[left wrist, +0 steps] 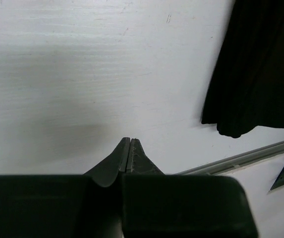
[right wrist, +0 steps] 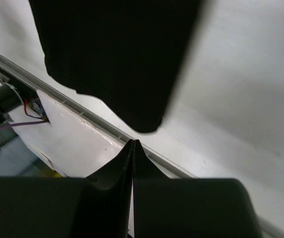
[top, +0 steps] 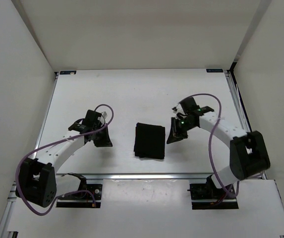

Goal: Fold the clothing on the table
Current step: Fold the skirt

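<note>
While both arms reach forward, bent low over the large flat white table (top: pixel 132 94) with metal edge rails, the black two-finger left gripper (top: pixel 102 138) and right gripper (top: pixel 174 133) flank the plain black soft fabric clothing (top: pixel 149 141), neither touching it. Each claw is pressed together, pinching nothing. The garment lies as a compact rectangle mid-table, nearer the front rail. Plain white walls (top: pixel 23 74) enclose the surface

Tall, plain off-white rear wall panel (top: pixel 132 29) is closing off the far side of the large white rectangular counter (top: pixel 132 94), while a matching left side panel (top: pixel 13 99) and right side panel (top: pixel 275 89) are flanking it, meeting the rear one at dark seams. Small black tags are marking the far-left corner (top: pixel 68 72) and the far-right corner (top: pixel 214 70). Soft, even light is falling from overhead, casting only faint grey shadows.
</note>
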### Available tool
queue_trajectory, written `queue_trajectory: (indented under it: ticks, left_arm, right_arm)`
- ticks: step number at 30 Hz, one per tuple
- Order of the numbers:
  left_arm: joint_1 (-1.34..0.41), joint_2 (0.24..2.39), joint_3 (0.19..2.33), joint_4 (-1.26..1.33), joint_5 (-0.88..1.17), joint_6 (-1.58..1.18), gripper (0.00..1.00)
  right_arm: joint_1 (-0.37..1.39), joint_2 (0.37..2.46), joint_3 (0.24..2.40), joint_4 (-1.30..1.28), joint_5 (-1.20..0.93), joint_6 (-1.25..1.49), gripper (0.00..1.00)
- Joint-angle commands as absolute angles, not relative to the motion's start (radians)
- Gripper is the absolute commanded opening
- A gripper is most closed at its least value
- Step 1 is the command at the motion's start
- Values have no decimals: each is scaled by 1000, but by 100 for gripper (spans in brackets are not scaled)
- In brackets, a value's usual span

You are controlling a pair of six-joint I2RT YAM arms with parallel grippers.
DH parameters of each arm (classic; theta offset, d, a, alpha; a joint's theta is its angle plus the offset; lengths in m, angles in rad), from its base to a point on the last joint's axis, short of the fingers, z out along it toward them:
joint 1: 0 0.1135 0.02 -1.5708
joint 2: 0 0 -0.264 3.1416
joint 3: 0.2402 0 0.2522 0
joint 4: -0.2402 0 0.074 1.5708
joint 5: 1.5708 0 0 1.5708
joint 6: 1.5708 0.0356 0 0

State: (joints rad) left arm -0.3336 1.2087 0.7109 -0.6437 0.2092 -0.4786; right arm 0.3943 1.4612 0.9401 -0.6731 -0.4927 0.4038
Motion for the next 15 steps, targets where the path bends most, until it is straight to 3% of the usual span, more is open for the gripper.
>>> queue_trajectory:
  ticks: [1, 7, 15]
  left_arm:
    - [-334, 1200, 703, -617, 242, -494, 4]
    - [-317, 1187, 689, -649, 227, -489, 3]
    - [-318, 1152, 673, -673, 218, -499, 6]
  right_arm:
    - [497, 1577, 1044, -620, -460, 357, 0]
    - [601, 1810, 1138, -566, -456, 325, 0]
    - [566, 2054, 1290, -586, -387, 316, 0]
